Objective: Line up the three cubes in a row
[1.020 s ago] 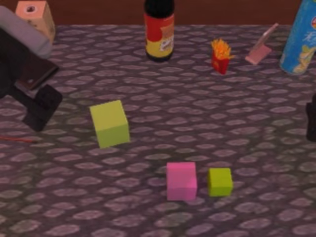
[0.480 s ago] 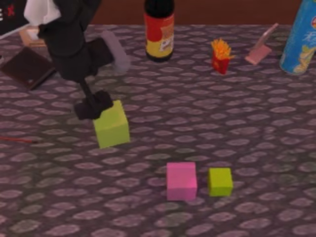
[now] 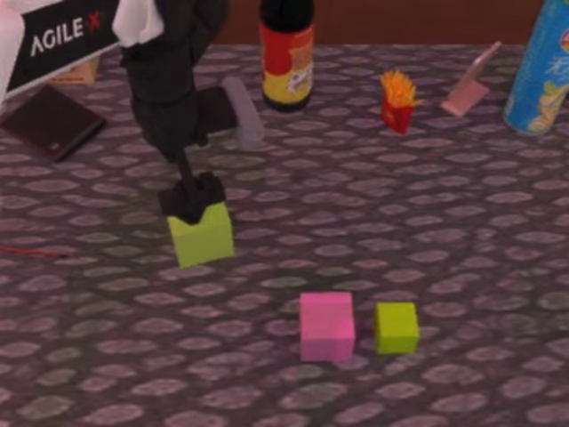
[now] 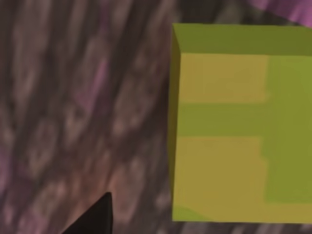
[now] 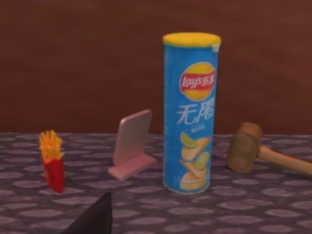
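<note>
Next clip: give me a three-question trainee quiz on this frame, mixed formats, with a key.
1. True or false: the pink cube touches the large yellow-green cube.
2. Which gripper is over the large yellow-green cube? A) left gripper B) right C) neither
3. Fill in: the small yellow-green cube sits on the pink cube's ____ side, by the top view.

Key: 1 false; 2 A; 3 right.
</note>
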Robot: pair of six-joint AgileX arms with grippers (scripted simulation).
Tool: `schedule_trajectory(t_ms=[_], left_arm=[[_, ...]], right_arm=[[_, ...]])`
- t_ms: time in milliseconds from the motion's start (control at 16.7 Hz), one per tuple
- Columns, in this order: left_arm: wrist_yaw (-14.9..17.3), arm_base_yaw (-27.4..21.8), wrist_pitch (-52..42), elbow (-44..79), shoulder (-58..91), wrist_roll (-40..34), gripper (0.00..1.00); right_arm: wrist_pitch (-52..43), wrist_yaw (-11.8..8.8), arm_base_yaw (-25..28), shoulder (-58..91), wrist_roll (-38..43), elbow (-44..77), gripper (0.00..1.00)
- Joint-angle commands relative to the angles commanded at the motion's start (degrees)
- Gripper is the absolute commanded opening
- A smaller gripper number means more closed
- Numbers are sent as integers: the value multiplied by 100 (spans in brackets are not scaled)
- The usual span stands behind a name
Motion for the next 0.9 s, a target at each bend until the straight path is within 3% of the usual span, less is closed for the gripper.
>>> schedule_trajectory(t_ms=[300,720,900], left_arm=[[0,18,99,-74,36,7,100],[5,10,1562,-1010,521,13,100],[6,9,1711,-1122,589,16,100]], right_arm=[[0,0,0,0,0,0,100],[0,0,0,0,0,0,100],[0,0,0,0,0,0,100]])
